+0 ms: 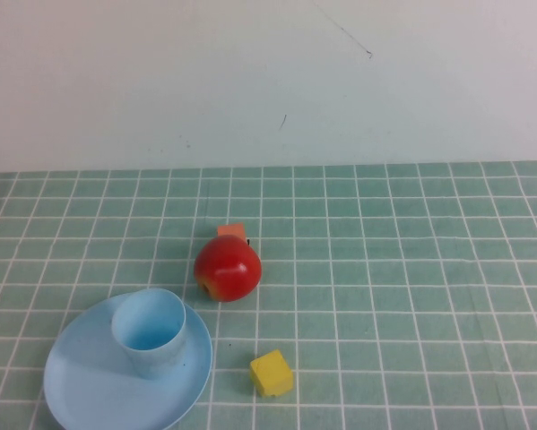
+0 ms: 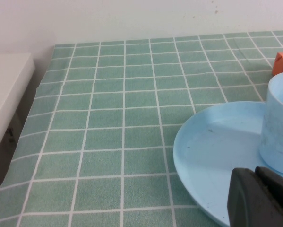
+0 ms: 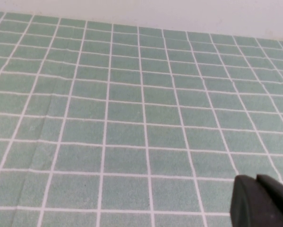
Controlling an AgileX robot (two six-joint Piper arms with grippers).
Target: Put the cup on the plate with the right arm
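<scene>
Neither arm shows in the high view. Only a black bit of the left gripper [image 2: 261, 198] peeks in at the corner of the left wrist view, and a black bit of the right gripper [image 3: 264, 201] peeks in at the corner of the right wrist view. Both grippers are closed and empty.

The plate [image 1: 89, 385] is cut off at the near edge of the high view. A small orange block [image 1: 232, 232] is mostly hidden behind the apple [image 1: 227, 269]. In the left wrist view just its corner shows at the edge, past the cup.

The cup [image 1: 149, 330] stands upright on the plate, toward its far side, on the robot's left part of the green checked cloth [image 1: 411, 269]. The apple sits just beyond the plate. A yellow block [image 1: 272, 373] lies on the cloth near the plate's right side.

The left gripper is raised above the table, back from the plate and the cup. The right gripper is over bare cloth, with no cup or plate in its view.
</scene>
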